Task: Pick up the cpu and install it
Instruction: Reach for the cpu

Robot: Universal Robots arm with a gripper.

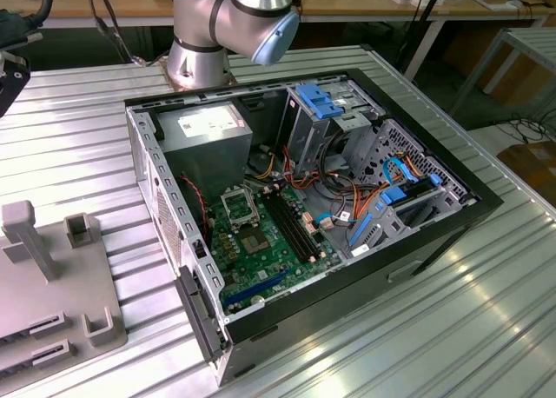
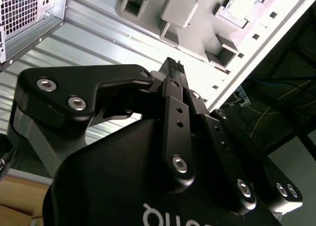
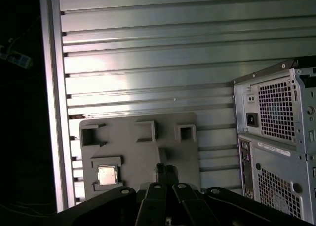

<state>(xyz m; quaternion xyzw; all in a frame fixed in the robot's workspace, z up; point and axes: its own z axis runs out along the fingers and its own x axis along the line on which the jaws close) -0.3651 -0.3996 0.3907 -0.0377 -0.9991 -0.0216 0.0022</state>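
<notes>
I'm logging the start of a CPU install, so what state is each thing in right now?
cpu: seated in a recess of the grey tray, not gripped.
gripper: shut, holding nothing.
computer case: lying on its side, open.
socket frame: looks empty.

Arm (image 1: 248,11): silver-grey rounded joints, pale blue end cap. Gripper (image 2: 173,64): matte black linkage, silver socket screws, white lettering on its body.

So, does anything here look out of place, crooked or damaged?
Nothing stands out. The cpu lies flat and square in its recess in the grey holder; the gripper hangs nearby, fingers shut and empty. The open computer case shows no damage.
</notes>
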